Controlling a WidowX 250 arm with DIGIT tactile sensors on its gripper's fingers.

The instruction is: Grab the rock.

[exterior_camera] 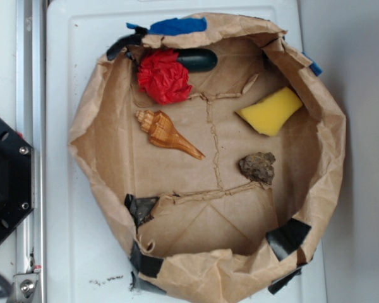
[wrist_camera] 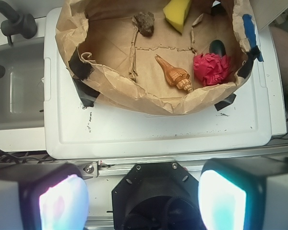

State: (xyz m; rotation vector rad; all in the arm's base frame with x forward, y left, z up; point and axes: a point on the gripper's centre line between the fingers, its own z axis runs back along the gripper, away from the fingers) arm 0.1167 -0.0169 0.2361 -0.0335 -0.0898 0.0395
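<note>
The rock (exterior_camera: pixel 258 167) is a small lumpy grey-brown stone lying on the floor of a brown paper basin (exterior_camera: pixel 88 151), at its right side below the yellow sponge (exterior_camera: pixel 270 111). It also shows in the wrist view (wrist_camera: pixel 145 22), near the top. My gripper (wrist_camera: pixel 143 199) is not in the exterior view. In the wrist view its two fingers (wrist_camera: pixel 62 201) stand wide apart with nothing between them, high above the black robot base (wrist_camera: pixel 156 196) and well short of the basin.
In the basin also lie an orange-brown spiral seashell (exterior_camera: pixel 166 133), a red crumpled ball (exterior_camera: pixel 163 76) and a dark oval object (exterior_camera: pixel 198 59). The basin sits on a white board (exterior_camera: pixel 69 57). The black base (exterior_camera: pixel 3 180) stands at the left. A grey sink (wrist_camera: pixel 14 86) lies beside the board.
</note>
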